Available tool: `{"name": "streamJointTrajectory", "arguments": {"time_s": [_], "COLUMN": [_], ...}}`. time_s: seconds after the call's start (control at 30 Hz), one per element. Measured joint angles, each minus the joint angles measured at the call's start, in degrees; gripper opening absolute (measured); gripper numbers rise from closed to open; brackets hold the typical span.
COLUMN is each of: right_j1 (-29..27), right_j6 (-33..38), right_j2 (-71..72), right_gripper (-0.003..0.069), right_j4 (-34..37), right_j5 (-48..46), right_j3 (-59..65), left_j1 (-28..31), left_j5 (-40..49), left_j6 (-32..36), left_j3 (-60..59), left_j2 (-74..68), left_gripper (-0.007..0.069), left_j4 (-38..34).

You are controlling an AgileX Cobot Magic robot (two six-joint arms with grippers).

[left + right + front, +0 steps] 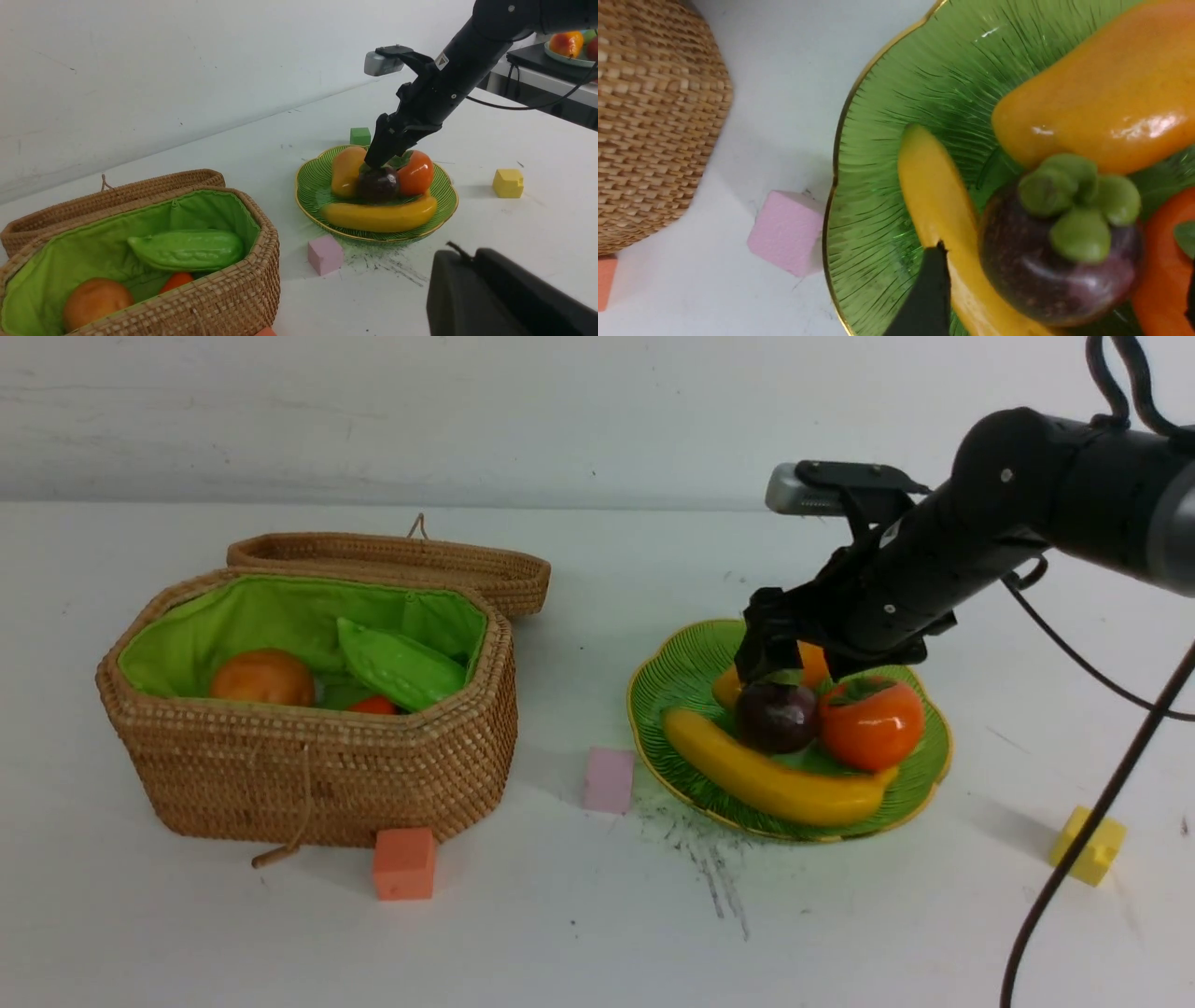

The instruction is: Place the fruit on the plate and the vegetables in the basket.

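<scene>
The green plate (681,663) holds the fruit: banana (766,775), mango (726,688), persimmon (873,723) and dark mangosteen (777,717). My right gripper (789,677) hangs just above the mangosteen (1055,275), open. One black fingertip (930,289) stands beside the banana (934,205), and there is a gap on each side of the mangosteen. The open wicker basket (327,775) holds the green gourd (397,663), round orange-brown fruit (261,679) and red-orange pepper (373,706). My left gripper (467,255) is shut on nothing, held above the table in front of the plate (313,186).
The basket lid (401,560) lies folded back behind the basket. Foam cubes are scattered about: pink (609,780) between basket and plate, orange (404,863) before the basket, yellow (1088,845) at the right, green (360,136) behind the plate. A black cable (1074,887) hangs at the right.
</scene>
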State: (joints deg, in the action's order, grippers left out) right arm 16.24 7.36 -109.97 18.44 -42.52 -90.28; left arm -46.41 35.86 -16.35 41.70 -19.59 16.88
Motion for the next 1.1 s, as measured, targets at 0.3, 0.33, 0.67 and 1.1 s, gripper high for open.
{"name": "streamJointTrajectory", "arguments": {"time_s": [0.3, 0.33, 0.67, 1.1], "right_j1": [0.0, 0.0, 0.0, 0.0], "right_j6": [-1.43, -1.7, -7.36, -18.97], "right_j2": [11.33, 13.37, 44.08, 85.54], "right_gripper": [0.0554, 0.0528, 0.0016, 0.0019], "right_j4": [-2.07, -2.79, -9.67, -9.55], "right_j5": [-9.3, -11.49, -25.32, -19.09], "right_j3": [0.0, 0.0, 13.37, 50.59], "left_j1": [0.0, 0.0, 0.0, 0.0], "left_j5": [0.0, 0.0, -6.61, -19.93], "left_j6": [-0.27, -0.77, -8.95, -17.79], "left_j3": [0.0, 0.0, -9.13, -29.53], "left_j2": [0.0, 0.0, 13.83, 20.47], "left_gripper": [0.0028, 0.002, -0.0013, -0.0013], "left_j4": [0.0, 0.0, 0.0, 0.14]}}
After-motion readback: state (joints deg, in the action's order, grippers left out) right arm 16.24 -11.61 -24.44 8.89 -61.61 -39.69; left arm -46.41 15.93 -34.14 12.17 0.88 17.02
